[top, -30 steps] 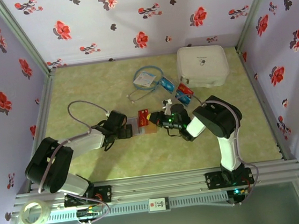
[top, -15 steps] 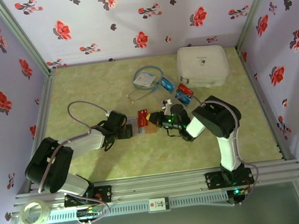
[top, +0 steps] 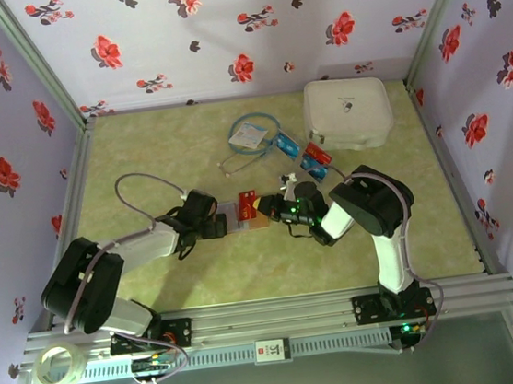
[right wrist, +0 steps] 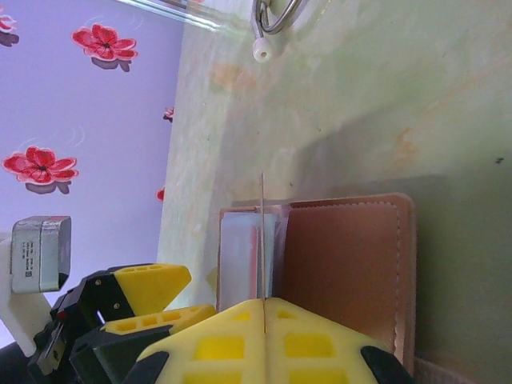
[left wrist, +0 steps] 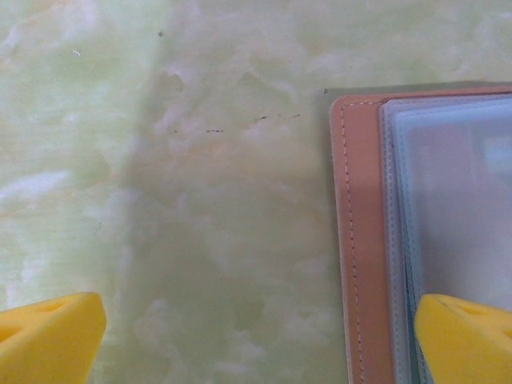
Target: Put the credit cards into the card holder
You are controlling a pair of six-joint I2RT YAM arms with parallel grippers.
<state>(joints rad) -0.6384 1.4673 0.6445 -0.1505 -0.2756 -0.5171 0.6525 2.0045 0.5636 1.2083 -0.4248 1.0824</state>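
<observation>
One credit card point(right wrist: 262, 232), clenched edge-on in the right jaws, has crept over the open card holder point(right wrist: 344, 264); insertion looks near. Left jaws stand released.

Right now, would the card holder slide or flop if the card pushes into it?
Probably slides: the card holder looks thin, lying flat on the smooth table. Its clear sleeves look floppy and may buckle under the card, which looks straight edge-on, so likely stiff.
</observation>
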